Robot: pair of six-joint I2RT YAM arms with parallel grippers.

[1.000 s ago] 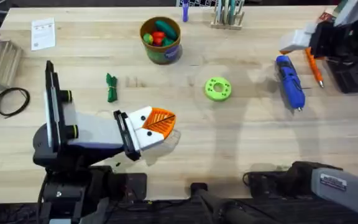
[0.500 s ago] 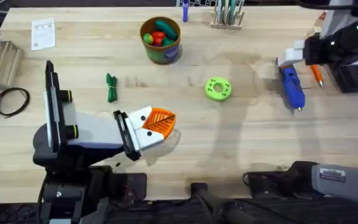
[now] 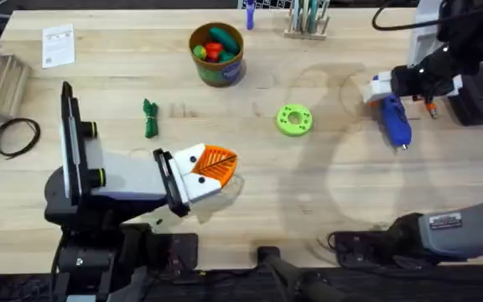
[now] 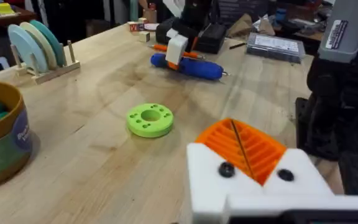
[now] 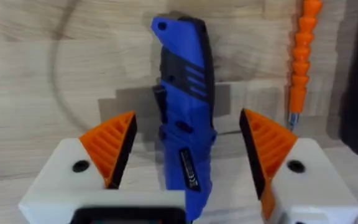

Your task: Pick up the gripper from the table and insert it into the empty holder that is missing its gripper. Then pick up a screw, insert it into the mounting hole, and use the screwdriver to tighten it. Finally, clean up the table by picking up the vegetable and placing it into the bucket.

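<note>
A: Screwdriver (image 3: 392, 113)? Where's it at?
B: Flat on table (image 3: 309, 193), well right of the green disc (image 3: 293, 118). Right gripper (image 5: 188, 152) over its rear end, pads wide apart, straddling the body, not touching it, I think.
A: Left gripper (image 3: 210, 170)?
B: Near side of disc, pads pressed together, nothing between. Vegetable (image 3: 149, 117) lies left of disc; bucket (image 3: 217, 54) beyond, to the left.

- bench (image 3: 309, 184): pale wood, showing grain, matt w/ a faint sheen
- screwdriver (image 5: 184, 118): blue plastic, smooth, catching slight gloss; thin metal bit
- right gripper (image 5: 188, 146) fingers (image 5: 114, 149): matt white plastic w/ orange ribbed pads
- lime disc (image 4: 149, 119): matt plastic
- bucket (image 3: 217, 54): looking smooth, semi-gloss
</note>
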